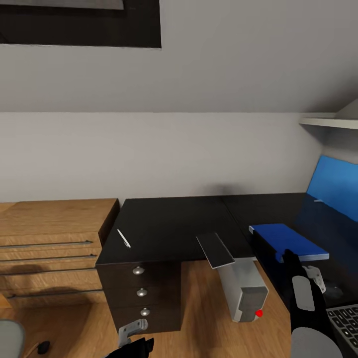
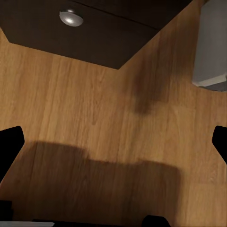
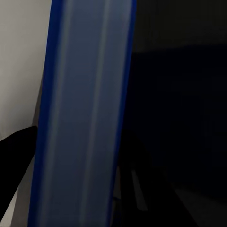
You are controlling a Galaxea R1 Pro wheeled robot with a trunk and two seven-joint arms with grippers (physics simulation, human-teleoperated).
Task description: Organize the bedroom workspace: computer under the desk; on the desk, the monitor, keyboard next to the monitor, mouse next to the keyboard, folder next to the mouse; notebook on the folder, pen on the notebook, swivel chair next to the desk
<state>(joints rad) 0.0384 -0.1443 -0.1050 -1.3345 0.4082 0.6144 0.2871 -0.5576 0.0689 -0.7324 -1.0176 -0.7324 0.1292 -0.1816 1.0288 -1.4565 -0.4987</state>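
Observation:
The blue folder [image 1: 288,241] is held just above the black desk [image 1: 174,223]. My right gripper [image 1: 294,261] is at the folder's near edge; the right wrist view shows the blue folder [image 3: 82,118] between both fingers, so the gripper holds it. A thin white pen [image 1: 123,237] and a flat dark notebook [image 1: 215,250], overhanging the front edge, lie on the desk. The grey computer [image 1: 243,291] stands on the floor under the desk edge. The keyboard [image 1: 348,318] is at the near right, and the monitor [image 1: 335,191] shows blue. My left gripper [image 2: 113,151] hangs open over the floor. The mouse is on the desk just behind the keyboard.
A black drawer block [image 1: 141,293] with round knobs stands under the desk's left end, with an oak drawer unit [image 1: 49,233] beside it. A white shelf [image 1: 328,121] juts out at the upper right. A grey rounded piece [image 1: 9,338], perhaps the swivel chair, shows at the lower left.

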